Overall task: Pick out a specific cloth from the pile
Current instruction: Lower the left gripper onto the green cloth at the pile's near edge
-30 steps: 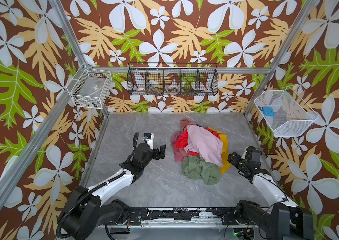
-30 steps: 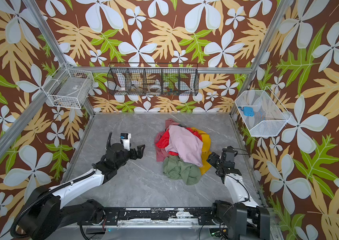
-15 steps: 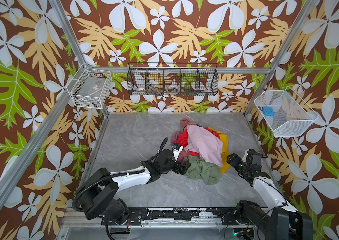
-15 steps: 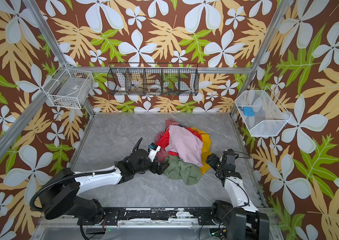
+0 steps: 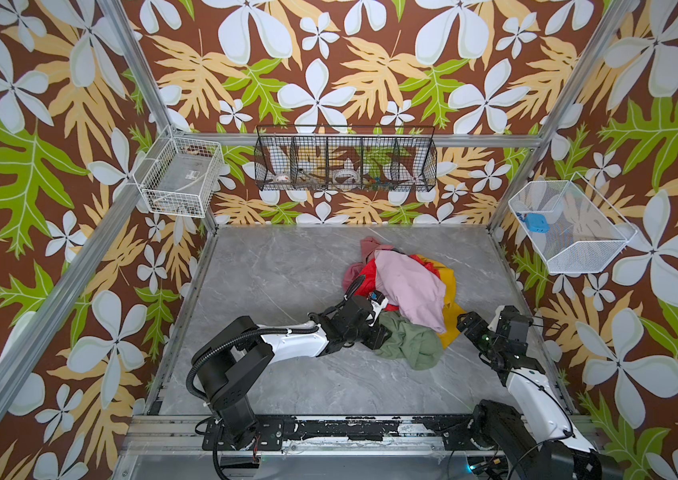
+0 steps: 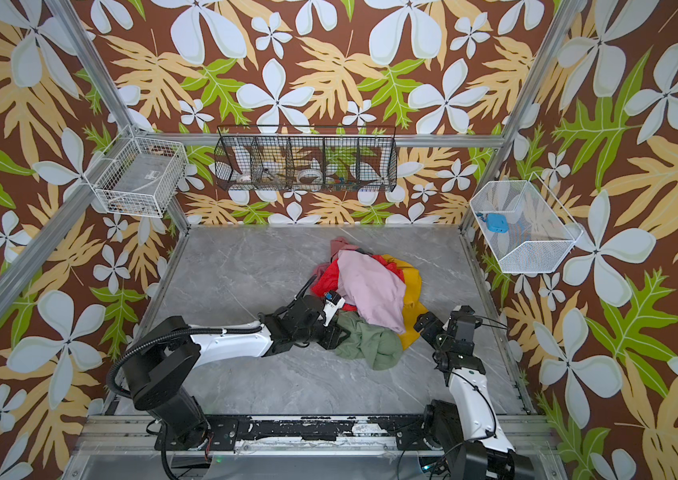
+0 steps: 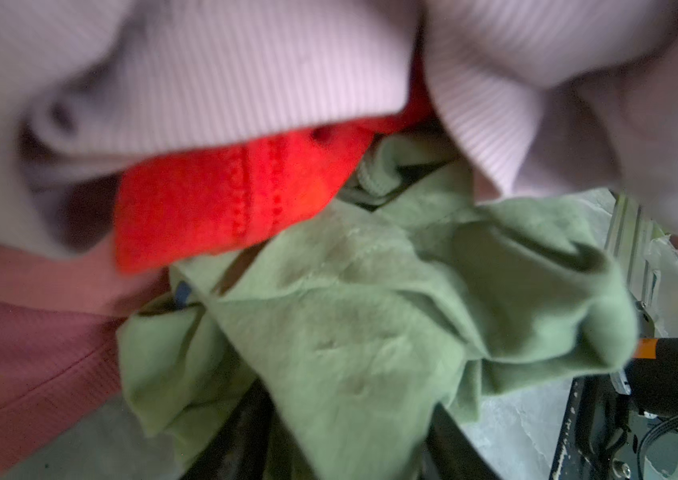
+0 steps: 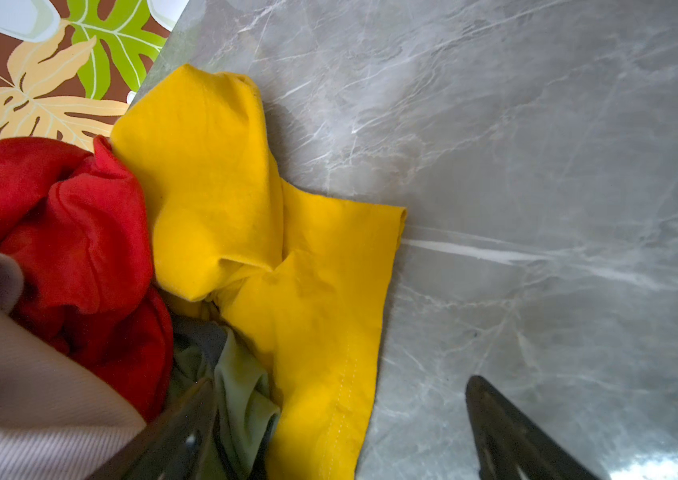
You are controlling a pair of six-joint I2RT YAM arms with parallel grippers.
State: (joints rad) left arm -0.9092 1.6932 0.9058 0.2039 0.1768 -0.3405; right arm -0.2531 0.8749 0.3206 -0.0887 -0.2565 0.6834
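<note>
Between the left claw's (image 5: 383, 333) fingers lies plain sage-green soft cloth (image 5: 412, 349), whether clamped I cannot tell; bright red cloth (image 7: 225, 199) alongside could snag and follow.

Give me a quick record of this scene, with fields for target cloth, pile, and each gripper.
target: green cloth, robot-side edge of pile, partly under pink cloth
pile: on table, pink cloth topmost
left gripper: buried in green cloth, seemingly gripping it
right gripper: open, empty, beside yellow cloth
</note>
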